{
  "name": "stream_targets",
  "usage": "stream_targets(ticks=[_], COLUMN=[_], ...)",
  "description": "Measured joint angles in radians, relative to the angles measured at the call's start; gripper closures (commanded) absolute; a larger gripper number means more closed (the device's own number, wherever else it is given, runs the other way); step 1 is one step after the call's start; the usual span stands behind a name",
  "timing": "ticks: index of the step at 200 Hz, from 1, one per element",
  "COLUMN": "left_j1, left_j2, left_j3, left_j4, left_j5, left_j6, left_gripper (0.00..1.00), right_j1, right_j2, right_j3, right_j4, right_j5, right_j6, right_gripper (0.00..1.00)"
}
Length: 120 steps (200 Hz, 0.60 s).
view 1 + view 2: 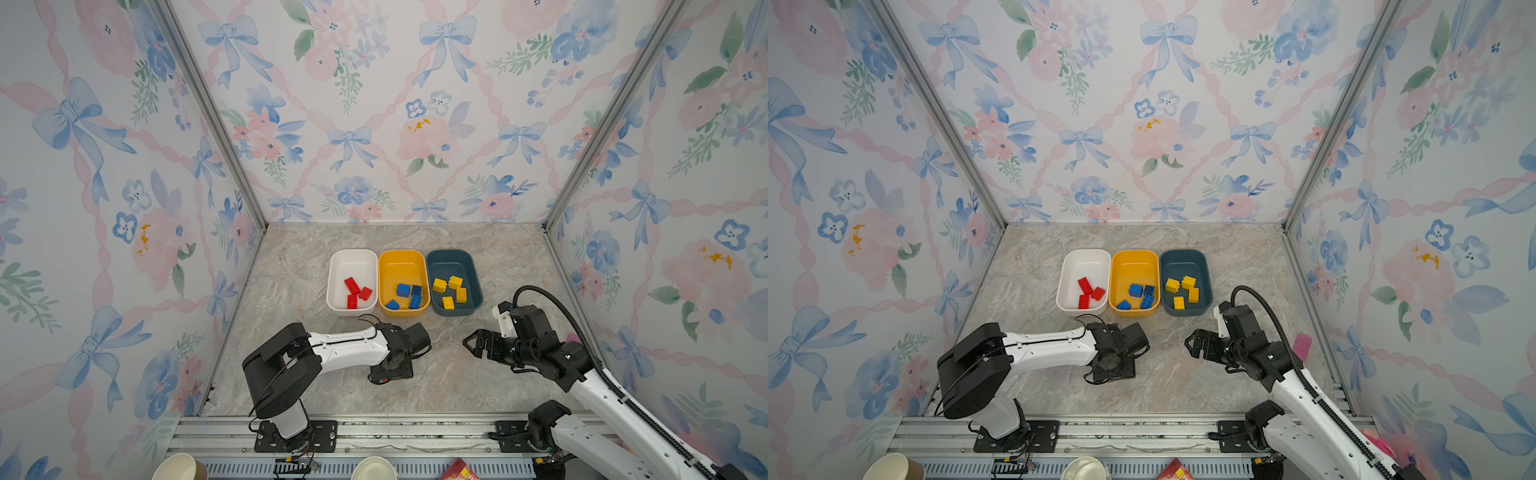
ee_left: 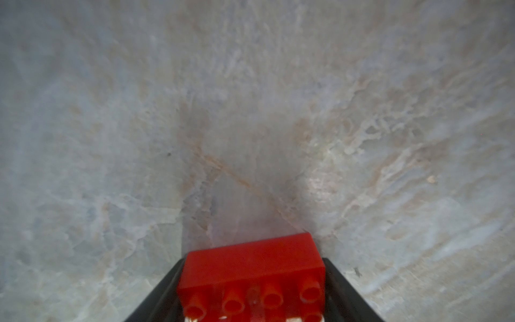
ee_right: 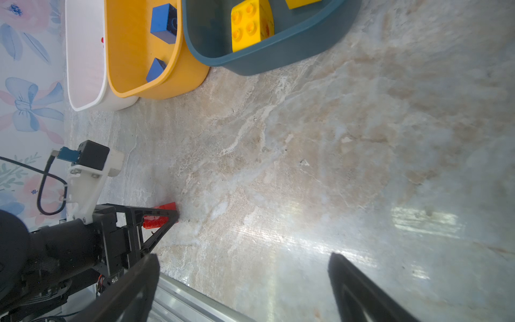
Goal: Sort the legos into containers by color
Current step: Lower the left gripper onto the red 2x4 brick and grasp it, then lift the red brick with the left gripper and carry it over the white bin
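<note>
Three containers stand side by side at mid table: a white tub (image 1: 332,282) with three red legos (image 1: 352,286), a yellow-orange tub (image 1: 402,254) with several blue legos (image 1: 403,289), and a teal tub (image 1: 451,253) with several yellow legos (image 1: 455,282). In front of the white and yellow-orange tubs my left gripper (image 1: 390,372) points down at the table. Its fingers press both sides of a red lego (image 2: 250,262) that rests on the marble; the same red lego (image 3: 160,216) shows in the right wrist view. My right gripper (image 1: 469,343) hovers open and empty to the right, in front of the teal tub.
Two paper cups (image 1: 178,467) (image 1: 374,469) and a red packet (image 1: 457,471) sit below the aluminium rail (image 1: 374,432) at the front. A pink object (image 1: 1302,345) lies by the right wall. Flowered walls close in the marble table on three sides.
</note>
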State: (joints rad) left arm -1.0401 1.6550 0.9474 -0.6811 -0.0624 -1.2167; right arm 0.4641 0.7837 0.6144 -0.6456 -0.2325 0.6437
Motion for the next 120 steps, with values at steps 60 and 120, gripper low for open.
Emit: stream_targets(ticks=[60,120], left_j1=[0.000,0.016], left_j2=[-0.002,-0.067], left_j3=[0.002,0.001], left_j4=[0.002,0.022], left_j5=[0.000,-0.013], left_j6=[0.001,0.001], left_gripper=[0.49,0.53], right_j1=[-0.005,-0.005], right_j2=[-0.014,-0.014], right_j3=[0.000,0.000], right_j4=[0.000,0.000], right_j5=[0.000,0.000], right_j6=[0.000,0.003], right_gripper=[0.03,0.03])
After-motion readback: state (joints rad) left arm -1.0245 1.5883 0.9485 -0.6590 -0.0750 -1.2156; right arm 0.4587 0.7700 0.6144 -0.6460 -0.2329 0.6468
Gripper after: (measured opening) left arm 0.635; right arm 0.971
